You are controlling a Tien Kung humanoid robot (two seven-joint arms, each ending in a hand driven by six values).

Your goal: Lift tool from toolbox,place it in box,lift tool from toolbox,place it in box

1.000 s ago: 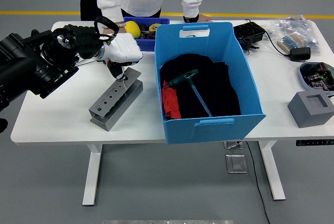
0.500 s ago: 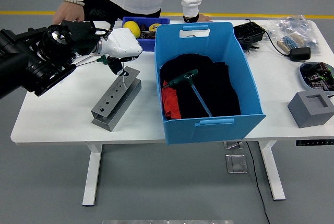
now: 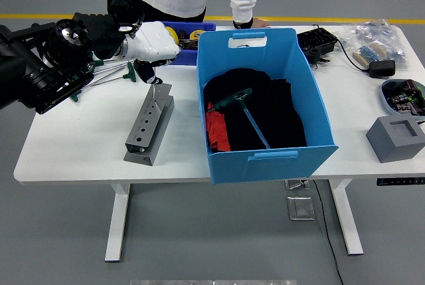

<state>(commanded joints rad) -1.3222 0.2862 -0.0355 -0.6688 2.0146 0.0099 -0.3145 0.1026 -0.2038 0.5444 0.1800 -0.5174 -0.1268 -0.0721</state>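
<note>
Spanning most of the shot was the white table (image 3: 80, 152), w/ the big blue box (image 3: 262, 99) near its middle. Inside the box lay dark cloth, something red, and one green-handled T-wrench (image 3: 240, 109) — prob. one tool delivered, judging by how things lay. Left of the box sat the grey metal tool rack (image 3: 150, 124), angled, holes on top. Behind it, at the far edge, a small blue tray (image 3: 180, 39) w/ yellow bits. Right side held a black gadget, a bag, a dish of parts and a grey block, all well apart from the work.

Robot's left arm came in from the left; its white left hand (image 3: 149, 42) was above the rack's far end, fingers curled round the green handle of a tool (image 3: 141, 69) whose thin shaft pointed down toward the rack top. Couldn't tell if the tip was clear of its hole. More green-handled wrenches lay just beside the hand on the table. Right hand wasn't in shot. A person stood at the far side, one hand on the table edge behind the box.

Risks, as I judged: if the tip was in the hole, a sideways pull would drag or tip the rack. Grip looked small on the handle, so the tool could swing or slip en route to the box, or clip its rim.
</note>
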